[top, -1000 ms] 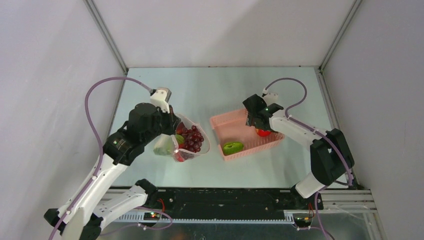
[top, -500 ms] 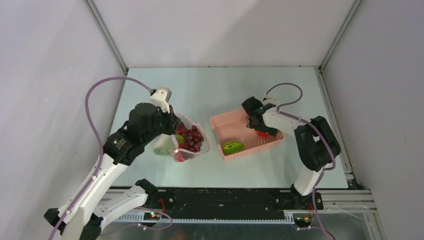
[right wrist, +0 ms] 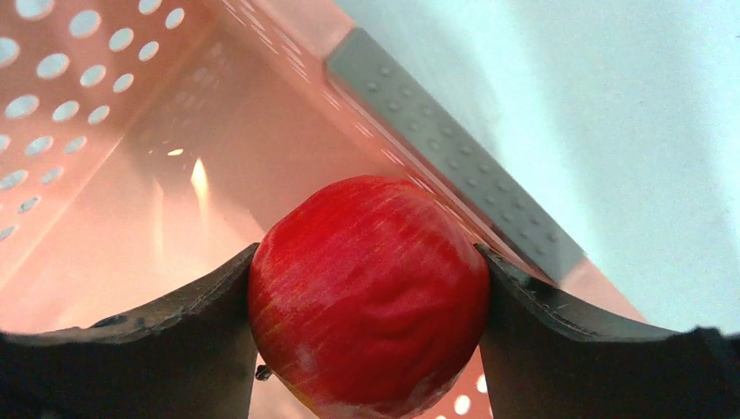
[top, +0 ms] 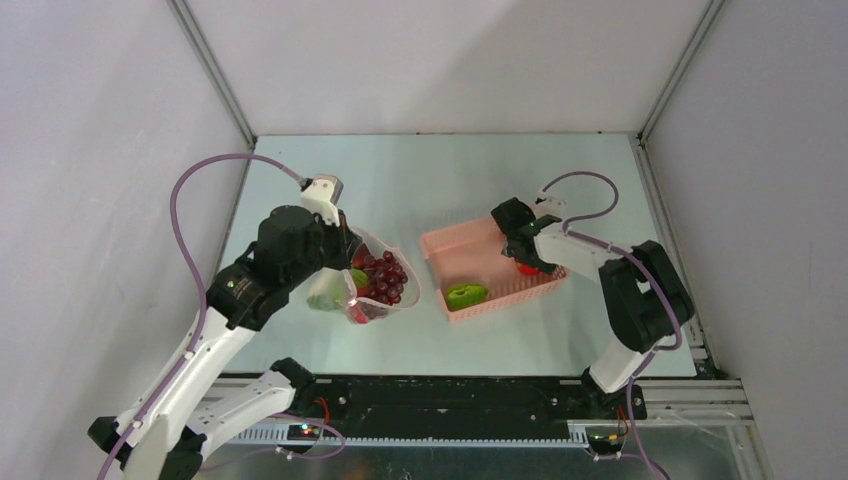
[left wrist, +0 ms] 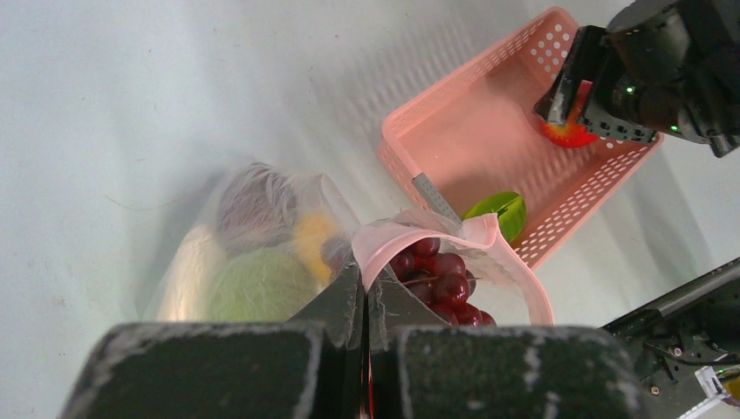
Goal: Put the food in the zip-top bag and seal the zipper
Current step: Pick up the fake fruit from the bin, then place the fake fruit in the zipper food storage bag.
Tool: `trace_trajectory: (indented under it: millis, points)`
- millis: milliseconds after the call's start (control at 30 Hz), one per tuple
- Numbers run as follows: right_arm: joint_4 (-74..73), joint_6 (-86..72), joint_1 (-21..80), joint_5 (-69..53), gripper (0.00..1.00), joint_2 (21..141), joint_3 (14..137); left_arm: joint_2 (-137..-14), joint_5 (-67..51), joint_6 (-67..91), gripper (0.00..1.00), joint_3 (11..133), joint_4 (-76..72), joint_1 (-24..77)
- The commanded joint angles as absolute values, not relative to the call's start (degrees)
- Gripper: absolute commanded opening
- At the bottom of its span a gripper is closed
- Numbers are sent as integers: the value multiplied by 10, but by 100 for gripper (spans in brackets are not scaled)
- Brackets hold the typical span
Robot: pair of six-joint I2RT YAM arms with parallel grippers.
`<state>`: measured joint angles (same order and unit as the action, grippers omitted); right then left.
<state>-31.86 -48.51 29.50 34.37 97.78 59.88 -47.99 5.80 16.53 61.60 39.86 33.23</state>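
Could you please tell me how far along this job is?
Done: the dark maroon grapes, the leafy green piece and the yellow piece sit inside the zip-top bag, whose mouth edge the left gripper pinches. In hand: the right gripper is shut on the red piece inside the pink basket. Remaining: that piece and the lime-green piece must go in, then the open zipper needs closing.

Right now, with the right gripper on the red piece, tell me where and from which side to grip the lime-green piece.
Grip the lime-green piece across its narrower middle, coming straight down. It lies flat on the floor of the pink basket, close to the near wall, so the walls likely block a sideways approach, and its oblong body is shortest across there.
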Motion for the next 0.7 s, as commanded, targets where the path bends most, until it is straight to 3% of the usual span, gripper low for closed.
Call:
trace_trajectory:
  millis: [0, 300, 467, 667]
  points:
    - [-306, -487, 303, 378, 53, 905, 580, -473, 62, 161, 0, 613, 354, 327]
    - [-240, -344, 393, 351, 40, 740, 579, -473, 53, 162, 0, 613, 353, 327]
    - [-98, -175, 469, 138, 36, 640, 564, -472, 51, 163, 0, 613, 353, 327]
    - [56, -102, 552, -105, 38, 624, 561, -472, 48, 163, 0, 614, 352, 327]
